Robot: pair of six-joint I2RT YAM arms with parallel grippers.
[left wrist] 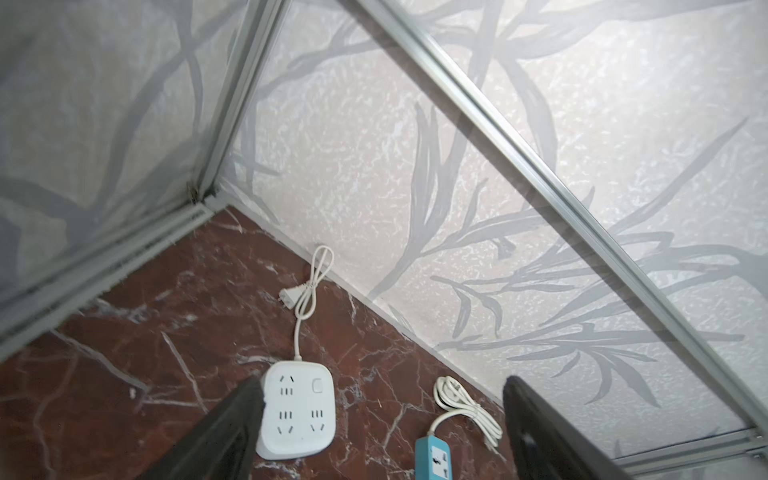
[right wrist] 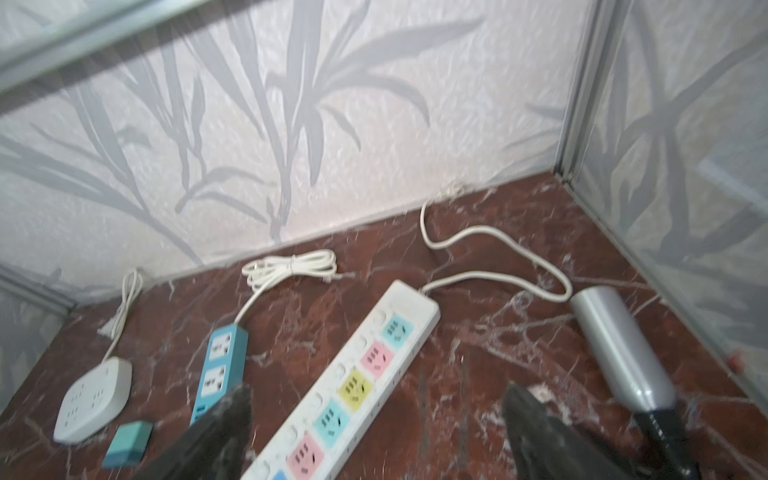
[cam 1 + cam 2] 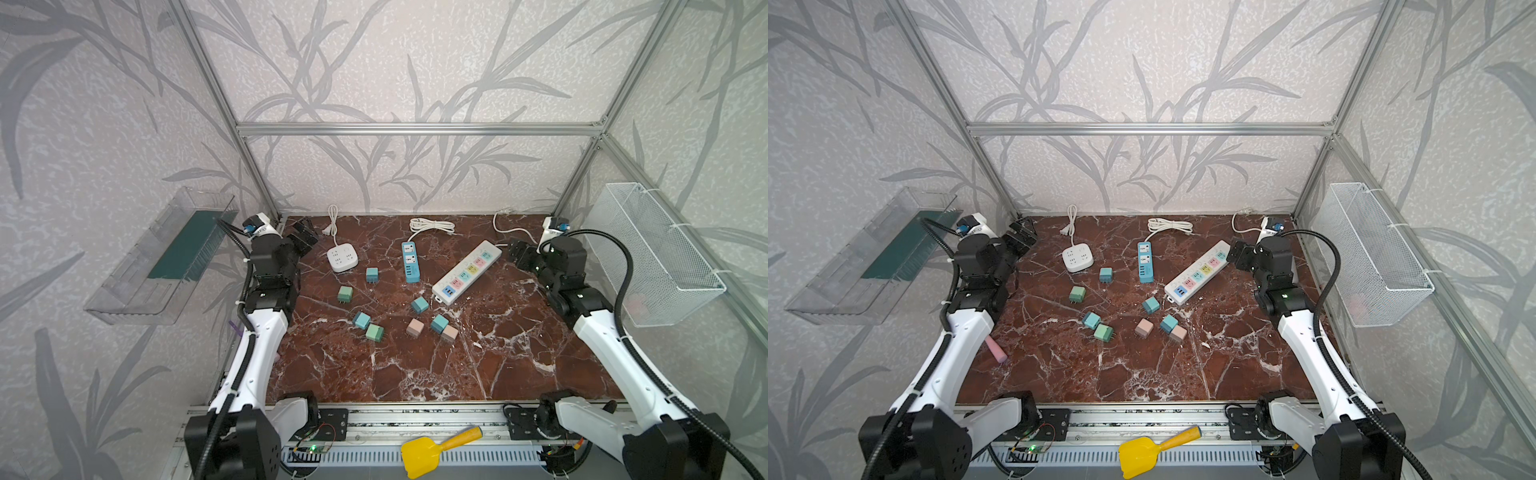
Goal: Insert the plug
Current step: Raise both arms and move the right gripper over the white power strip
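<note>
- The left fingers [image 1: 224, 440] stand wide apart with nothing between them, at the far left corner of the table [image 3: 415, 374], near the square white socket block [image 3: 342, 258].
- The right fingers [image 2: 536, 436] are also spread and empty, just beside the far end of the long white power strip [image 3: 467, 272].
- Eight small cube plugs [image 3: 419, 305] lie loose in the middle of the table, well apart from both pairs of fingers.
- A teal plug [image 3: 372, 274] lies between the socket block and the blue power strip [image 3: 410, 262]; a green plug [image 3: 345, 294] lies just in front of the block.
- The plugs look light and stiff, with smooth plastic faces, so one would likely skid on the polished table if nudged from one side.
- Best hold: two opposite flat faces, squarely, leaving the metal prongs free.
- Those two plugs lie with prongs pointing sideways, so a picked plug probably needs turning prongs-down over a socket.
- The strips also look light and may slide under the push; the spare arm could steady one.
</note>
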